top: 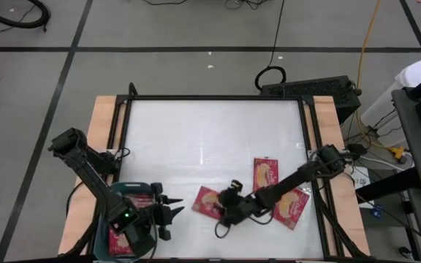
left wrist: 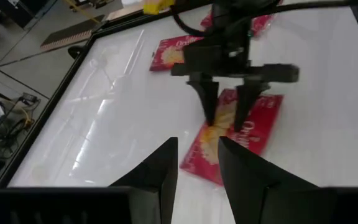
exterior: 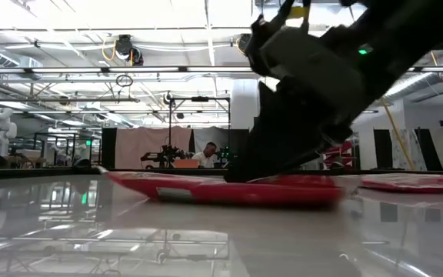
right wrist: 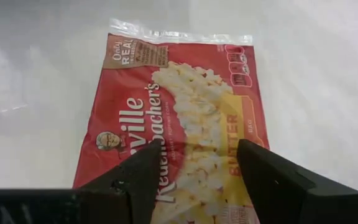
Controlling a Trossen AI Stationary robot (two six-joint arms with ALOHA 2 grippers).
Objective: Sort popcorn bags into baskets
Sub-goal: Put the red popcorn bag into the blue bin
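Observation:
A red popcorn bag [top: 205, 201] lies flat, picture side up, near the middle of the table's near edge. My right gripper [top: 225, 212] reaches in from the right and stands open over it, its fingertips down at the bag's face [right wrist: 185, 112]. My left gripper [top: 175, 212] hovers open with nothing between its fingers, just right of the teal basket [top: 123, 188] at the near left, pointing toward that bag [left wrist: 260, 118]. The basket holds red bags [top: 142, 199]. Two more bags [top: 267, 174] [top: 292, 208] lie flat to the right. My right gripper sets both open fingertips [left wrist: 209, 118] on the bag's printed top face [right wrist: 194, 134], about mid-width, slanting down from the table's right. Nothing is pinched between the fingers. The bag lies flat on the table [exterior: 206, 188].
The white tabletop [top: 196, 139] is bare toward its far and left parts. A black frame [top: 214, 97] runs around it, with wooden strips outside. Beyond the table in the low view stand room fittings and a person far off [exterior: 204, 158].

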